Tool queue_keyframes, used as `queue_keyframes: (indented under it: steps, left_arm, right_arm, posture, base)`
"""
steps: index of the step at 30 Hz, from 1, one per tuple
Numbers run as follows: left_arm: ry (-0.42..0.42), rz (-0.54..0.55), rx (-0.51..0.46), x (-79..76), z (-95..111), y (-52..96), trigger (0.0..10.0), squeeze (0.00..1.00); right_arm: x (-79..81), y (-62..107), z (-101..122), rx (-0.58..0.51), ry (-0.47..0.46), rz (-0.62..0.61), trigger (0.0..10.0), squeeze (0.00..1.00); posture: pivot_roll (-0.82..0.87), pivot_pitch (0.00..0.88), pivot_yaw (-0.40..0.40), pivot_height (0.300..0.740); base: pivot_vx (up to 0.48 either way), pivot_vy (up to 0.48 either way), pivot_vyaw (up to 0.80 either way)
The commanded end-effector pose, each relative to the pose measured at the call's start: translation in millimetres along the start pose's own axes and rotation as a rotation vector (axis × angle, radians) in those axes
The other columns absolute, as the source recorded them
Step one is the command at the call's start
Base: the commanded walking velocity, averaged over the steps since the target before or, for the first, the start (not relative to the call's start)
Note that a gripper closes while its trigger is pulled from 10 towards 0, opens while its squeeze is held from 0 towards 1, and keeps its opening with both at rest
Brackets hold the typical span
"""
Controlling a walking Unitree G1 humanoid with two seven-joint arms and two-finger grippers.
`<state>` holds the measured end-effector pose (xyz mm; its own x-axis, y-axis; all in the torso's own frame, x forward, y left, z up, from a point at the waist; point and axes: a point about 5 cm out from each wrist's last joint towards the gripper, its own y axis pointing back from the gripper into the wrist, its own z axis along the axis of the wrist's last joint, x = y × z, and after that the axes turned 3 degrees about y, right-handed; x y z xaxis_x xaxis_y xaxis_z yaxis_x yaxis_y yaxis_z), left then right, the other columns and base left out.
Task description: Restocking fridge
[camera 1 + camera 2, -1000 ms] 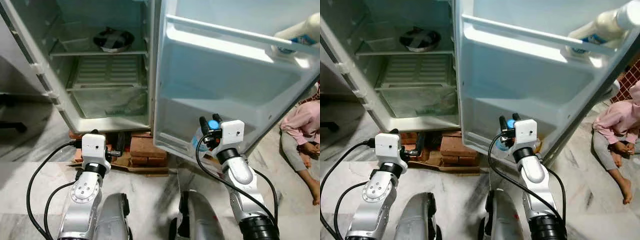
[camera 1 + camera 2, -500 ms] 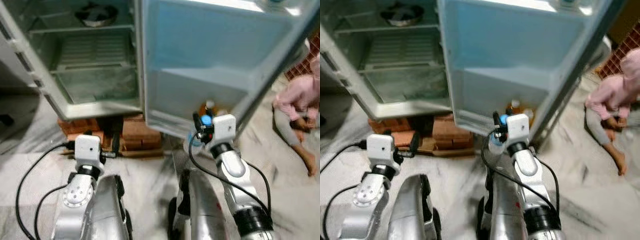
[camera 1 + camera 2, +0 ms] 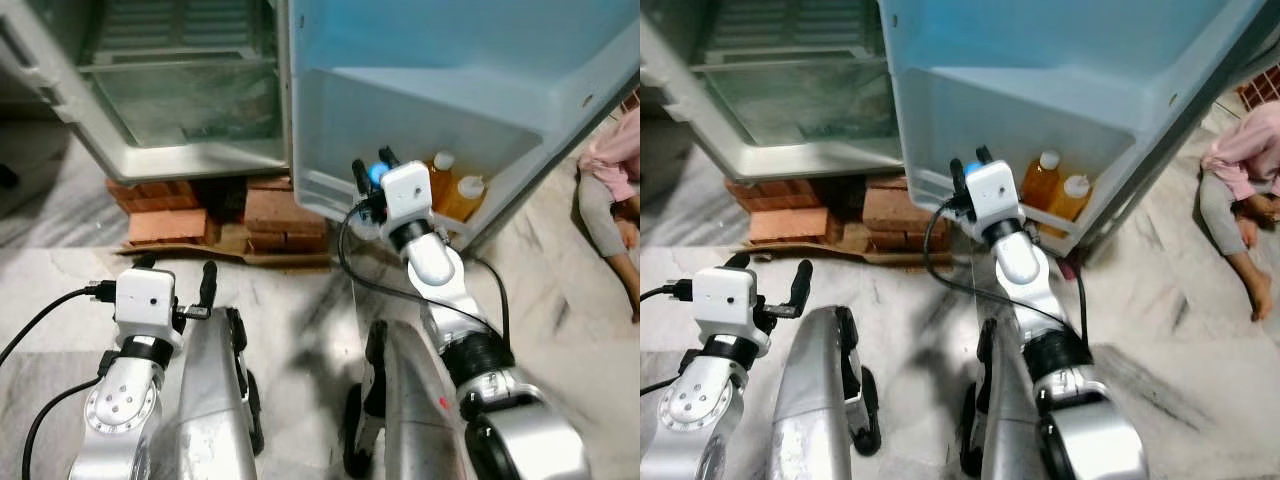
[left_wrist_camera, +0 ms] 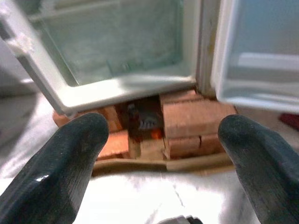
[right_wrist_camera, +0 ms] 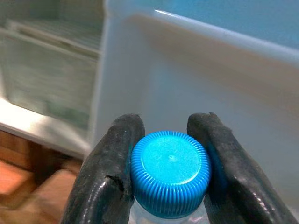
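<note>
My right gripper [image 3: 370,176] is shut on a clear bottle with a blue cap [image 5: 170,171]; the cap sits squeezed between both black fingers. It is held right at the bottom rack of the open fridge door [image 3: 450,90], just left of two orange bottles [image 3: 452,195] that stand in that rack. The blue cap [image 3: 971,169] peeks out above the white wrist block. My left gripper [image 3: 175,277] is open and held low over the marble floor, facing the bricks under the fridge. The fridge's open body [image 3: 180,95] is at the upper left.
Red bricks [image 3: 275,215] and a flat board prop up the fridge body. A person [image 3: 612,190] in pink sits on the floor at the far right. Marble floor [image 3: 300,330] spreads between my arms.
The camera has tilted down and closer, so the fridge shelves slid out of the top. My right gripper has lowered the bottle to the door's bottom rack; the left arm dropped lower.
</note>
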<state>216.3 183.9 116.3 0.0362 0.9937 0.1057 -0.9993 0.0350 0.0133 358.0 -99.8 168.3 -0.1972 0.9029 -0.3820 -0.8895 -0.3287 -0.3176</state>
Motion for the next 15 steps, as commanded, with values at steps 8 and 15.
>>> queue_keyframes:
  steps: [8,15]
  left_arm:
    - [-0.028,-0.015,0.035,1.0,4.7,12.1,10.0,0.00]
    - [-0.033,-0.009,0.040,1.9,7.8,13.8,10.0,0.00]
  right_arm:
    - [-14.3,-29.3,32.8,-0.173,0.197,-0.064,10.0,0.00]
    - [-18.0,-41.2,52.0,-0.263,0.240,-0.085,10.0,0.00]
  posture:
    - [0.27,0.369,-0.031,0.542]
    - [0.29,0.372,-0.037,0.542]
  base:
    - [0.000,0.000,0.00]
    - [0.000,0.000,0.00]
